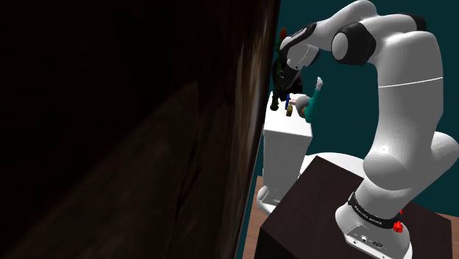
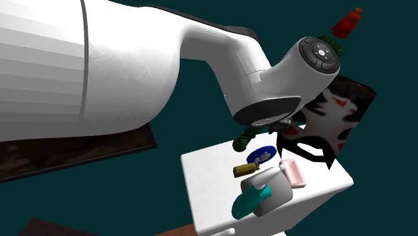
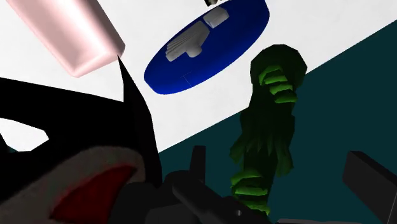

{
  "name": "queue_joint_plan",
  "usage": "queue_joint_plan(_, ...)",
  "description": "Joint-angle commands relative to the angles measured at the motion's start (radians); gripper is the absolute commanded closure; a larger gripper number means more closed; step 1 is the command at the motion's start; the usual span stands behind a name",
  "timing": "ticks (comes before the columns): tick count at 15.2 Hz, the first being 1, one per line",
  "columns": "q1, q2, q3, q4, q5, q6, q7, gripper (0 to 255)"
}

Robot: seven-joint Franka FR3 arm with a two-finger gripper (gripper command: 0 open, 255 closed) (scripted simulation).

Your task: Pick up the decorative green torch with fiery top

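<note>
The torch is a long green shaft [image 3: 267,121] with leafy ridges and a red fiery top [image 2: 348,23]. It stands tilted at the far edge of the white table [image 2: 207,188], its lower end [image 2: 244,139] near that edge and its top rising behind my wrist. My gripper [image 3: 275,153] is open around the shaft. One black finger [image 3: 197,165] and the other [image 3: 372,181] stand well apart on either side, and neither visibly touches it. In the shoulder view the gripper [image 1: 283,81] hangs over the table beside a dark wall.
A black, white and red mask-like object [image 2: 328,121] stands close beside the gripper. A blue disc [image 2: 262,155], a pink block [image 2: 293,173], a small brown item [image 2: 243,169] and a teal-and-white object [image 2: 258,194] share the table. A dark wall [image 1: 132,132] rises close by.
</note>
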Motion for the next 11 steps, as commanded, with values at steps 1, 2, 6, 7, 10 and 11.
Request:
queue_joint_plan(1, -0.006, 0.018, 0.007, 0.005, 0.013, 0.007, -0.01, 0)
queue_joint_plan(2, -0.007, 0.025, 0.009, 0.002, 0.018, 0.016, -0.016, 0)
queue_joint_plan(6, -0.011, 0.042, 0.016, -0.006, 0.03, 0.038, -0.03, 0)
queue_joint_plan(7, -0.01, 0.04, 0.016, -0.008, 0.03, 0.038, -0.03, 255)
queue_joint_plan(10, -0.01, 0.041, 0.016, -0.008, 0.031, 0.039, -0.03, 255)
queue_joint_plan(11, -0.009, 0.04, 0.016, -0.01, 0.031, 0.04, -0.031, 255)
